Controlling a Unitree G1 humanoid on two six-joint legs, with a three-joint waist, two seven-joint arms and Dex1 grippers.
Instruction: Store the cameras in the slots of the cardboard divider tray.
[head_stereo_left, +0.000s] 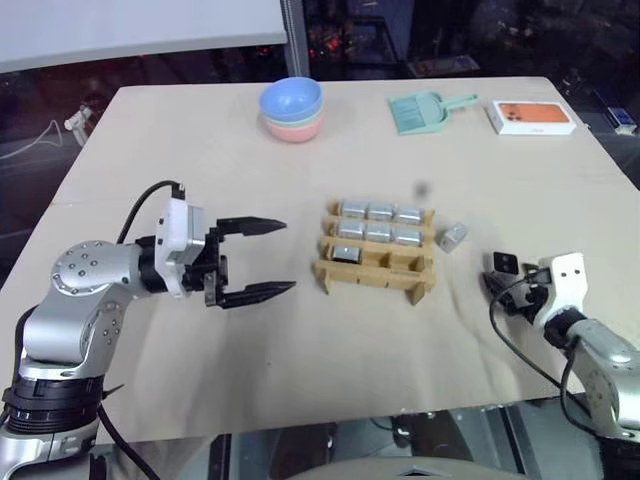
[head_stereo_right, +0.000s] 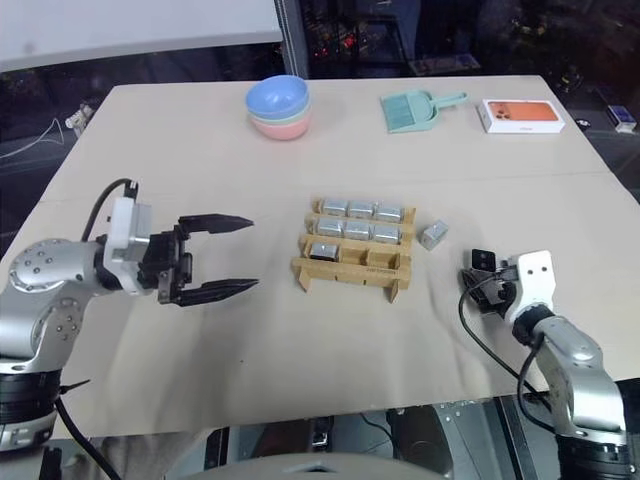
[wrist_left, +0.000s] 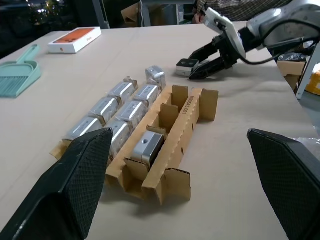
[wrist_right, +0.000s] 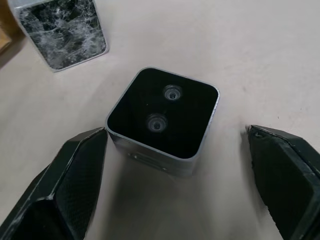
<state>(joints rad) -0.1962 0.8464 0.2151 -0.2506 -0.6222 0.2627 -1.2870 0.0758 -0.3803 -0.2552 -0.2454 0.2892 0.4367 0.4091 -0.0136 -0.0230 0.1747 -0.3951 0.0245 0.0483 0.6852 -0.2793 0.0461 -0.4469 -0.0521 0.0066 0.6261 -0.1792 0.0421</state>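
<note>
**Right gripper straddles a loose camera, tray seven slots full**

Right gripper (wrist_right: 175, 185) has its jaws spread wide, and between the two black fingers sits a loose camera (wrist_right: 162, 120) on the table, black face up with two small lenses showing. Neither finger touches it; there is table on both sides of the block. From the head camera that block (head_stereo_left: 505, 263) lies at about four o'clock from the cardboard divider tray (head_stereo_left: 375, 268), well off its corner.

Over to the left gripper (head_stereo_left: 262, 258): jaws also wide apart, nothing in them, pointing across at the tray from its nine o'clock side, hanging above the table (head_stereo_left: 300, 360).

A second loose camera (head_stereo_left: 452, 236) rests just beside the tray at three o'clock, its face looking cracked or marbled in the right wrist view. In the tray, the far row and middle row each carry three silver-grey cameras (head_stereo_left: 378, 222); the near row has one, in its left slot (head_stereo_left: 346, 253), with two slots bare.
</note>
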